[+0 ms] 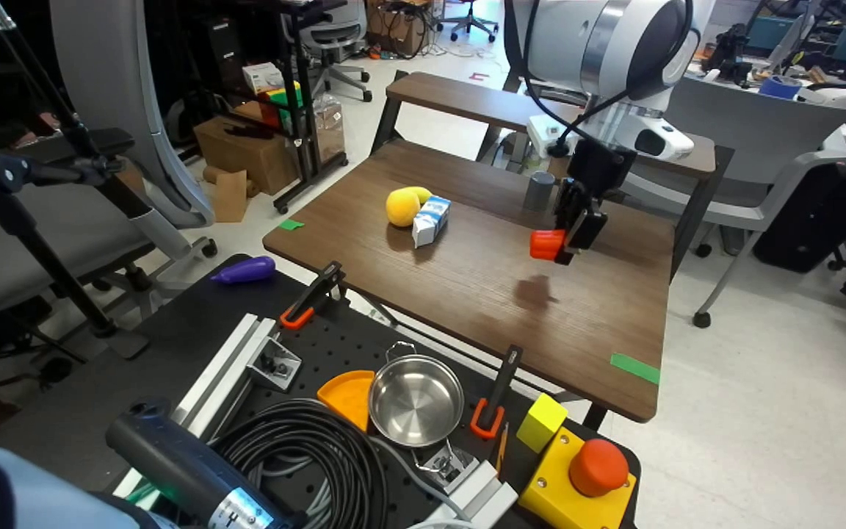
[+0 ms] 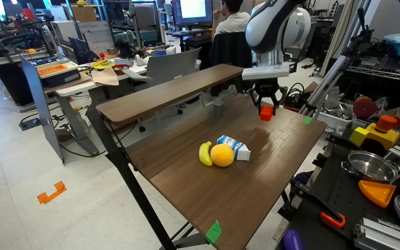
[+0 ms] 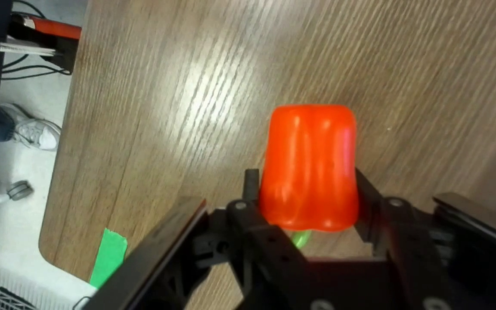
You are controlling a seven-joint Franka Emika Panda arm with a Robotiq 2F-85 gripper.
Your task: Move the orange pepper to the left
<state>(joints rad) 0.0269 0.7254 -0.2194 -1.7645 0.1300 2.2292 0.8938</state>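
The orange pepper is small, glossy and red-orange with a green stem. It shows in both exterior views and in the wrist view. My gripper is shut on it, with one black finger against each side, in both exterior views and in the wrist view. The pepper hangs above the wooden table, and its shadow falls on the table below. In the wrist view the stem points back toward the gripper's base and is partly hidden.
A yellow round fruit, a banana and a blue-and-white carton stand together on the table. A grey cylinder stands near the raised shelf. Green tape marks a table corner. A black cart adjoins the table.
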